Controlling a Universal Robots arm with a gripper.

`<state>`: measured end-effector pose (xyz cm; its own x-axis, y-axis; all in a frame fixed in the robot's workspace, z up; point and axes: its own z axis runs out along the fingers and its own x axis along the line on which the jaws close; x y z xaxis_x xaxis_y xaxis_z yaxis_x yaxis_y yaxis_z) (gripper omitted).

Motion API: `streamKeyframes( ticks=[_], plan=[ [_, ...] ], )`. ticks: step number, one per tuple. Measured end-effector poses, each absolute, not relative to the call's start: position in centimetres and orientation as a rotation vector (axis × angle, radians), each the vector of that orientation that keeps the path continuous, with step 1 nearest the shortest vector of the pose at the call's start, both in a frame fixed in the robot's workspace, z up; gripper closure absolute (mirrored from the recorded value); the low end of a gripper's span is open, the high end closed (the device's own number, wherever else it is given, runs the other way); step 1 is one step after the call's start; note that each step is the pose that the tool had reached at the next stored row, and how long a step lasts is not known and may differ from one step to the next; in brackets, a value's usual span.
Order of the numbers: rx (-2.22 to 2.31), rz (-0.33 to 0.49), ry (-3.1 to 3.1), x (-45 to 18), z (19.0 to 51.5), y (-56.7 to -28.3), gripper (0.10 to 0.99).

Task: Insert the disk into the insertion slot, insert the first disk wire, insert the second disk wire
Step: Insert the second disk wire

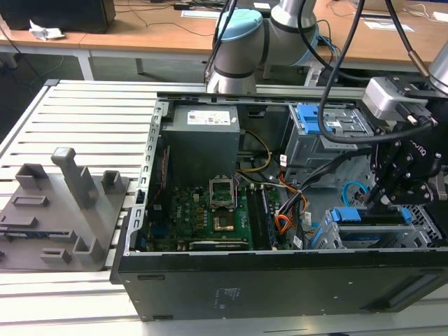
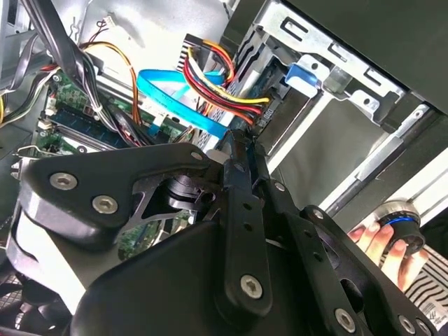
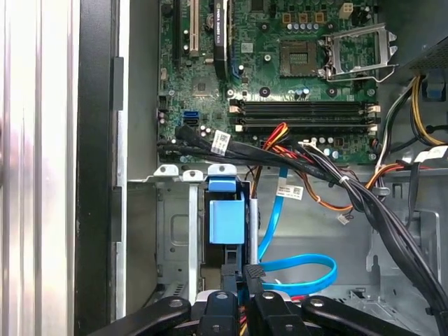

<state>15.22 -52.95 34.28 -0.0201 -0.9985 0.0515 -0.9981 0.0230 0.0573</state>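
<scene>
Found disk (image 1: 371,215) seated between insertion slot (image 1: 420,234) walls, little room beside; tool (image 3: 241,290) poised above, pinching second disk wire (image 3: 297,274) plug.

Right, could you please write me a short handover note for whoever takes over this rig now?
Gripper: appears shut on the dark plug of the second disk wire, close to the disk.
Disk: sits in the insertion slot, blue caddy end showing.
Done: disk in; first disk wire seems plugged at the disk.
Left: second disk wire; cannot tell whether its plug is seated.
</scene>
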Motion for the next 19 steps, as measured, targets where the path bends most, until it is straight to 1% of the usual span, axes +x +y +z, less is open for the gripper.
streamKeyframes(
  ticks=[12,13,14,15,16,18,19],
  plan=[
    [2.142,-0.005,-2.189,15.2,33.8,-53.2,0.925],
    [2.142,-0.005,-2.189,15.2,33.8,-53.2,0.914],
    [2.142,-0.006,-2.190,15.2,33.7,-53.2,0.851],
    [2.142,-0.005,-2.189,15.2,33.8,-53.2,0.851],
    [2.142,-0.005,-2.189,15.2,34.0,-53.2,0.851],
    [2.138,0.003,-2.186,15.2,36.3,-53.0,0.851],
    [2.137,0.006,-2.185,15.2,36.8,-52.9,0.851]
  ],
)
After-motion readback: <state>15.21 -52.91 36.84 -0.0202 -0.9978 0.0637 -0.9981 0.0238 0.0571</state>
